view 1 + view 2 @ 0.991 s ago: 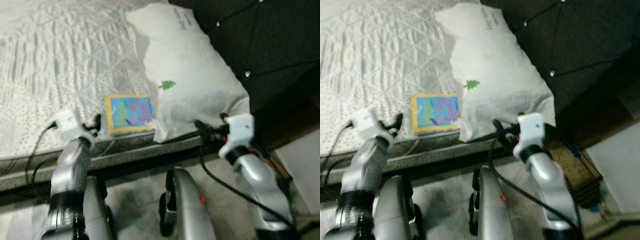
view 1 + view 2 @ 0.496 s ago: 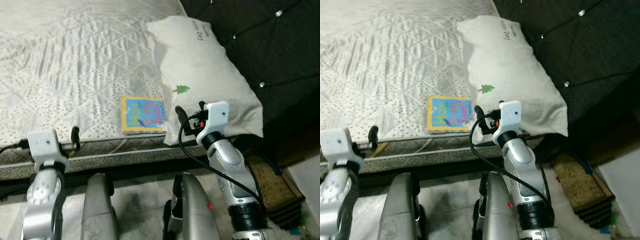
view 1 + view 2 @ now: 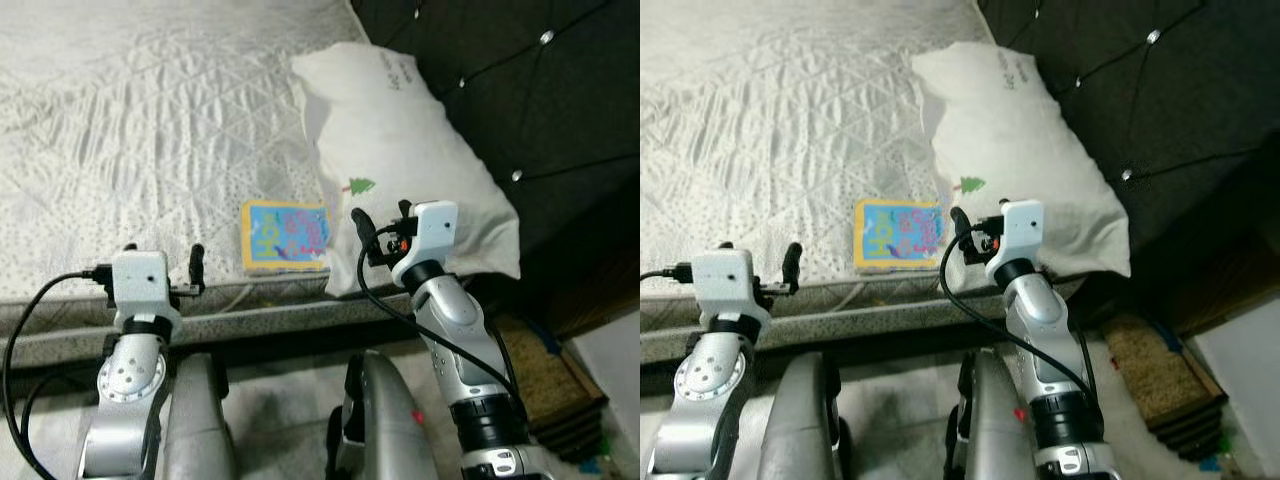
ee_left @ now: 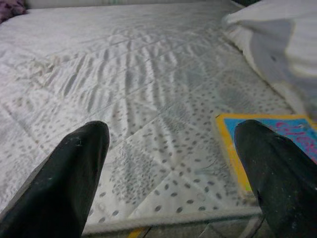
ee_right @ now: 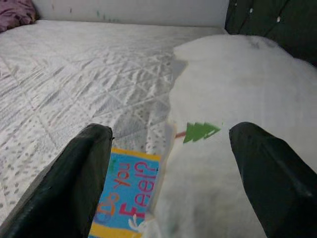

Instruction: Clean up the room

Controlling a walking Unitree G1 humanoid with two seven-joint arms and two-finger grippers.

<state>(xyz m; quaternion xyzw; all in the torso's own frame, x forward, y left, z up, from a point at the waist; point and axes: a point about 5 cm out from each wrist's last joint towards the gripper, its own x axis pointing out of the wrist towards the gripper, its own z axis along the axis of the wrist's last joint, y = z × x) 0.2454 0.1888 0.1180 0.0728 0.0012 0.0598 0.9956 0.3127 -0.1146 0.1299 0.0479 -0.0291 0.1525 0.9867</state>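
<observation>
A blue book with a yellow border (image 3: 285,235) lies flat on the white quilted bed (image 3: 140,120), near its front edge. A white pillow with a small green tree (image 3: 400,170) rests against the book's right side, its edge over the book's corner. My right gripper (image 3: 382,222) is open and hovers at the pillow's front corner, just right of the book (image 5: 126,198). My left gripper (image 3: 160,265) is open at the bed's front edge, left of the book (image 4: 277,134).
A dark tufted headboard (image 3: 500,80) rises behind the pillow. On the floor at the right stands a low brown stack (image 3: 555,375). The mattress edge (image 3: 250,320) runs in front of my legs. A purple cloth (image 4: 12,7) lies far across the bed.
The view has swung from right toward the bed. My right gripper came in from the right to the pillow's corner. My left gripper dropped left, then rose back to the bed's edge.
</observation>
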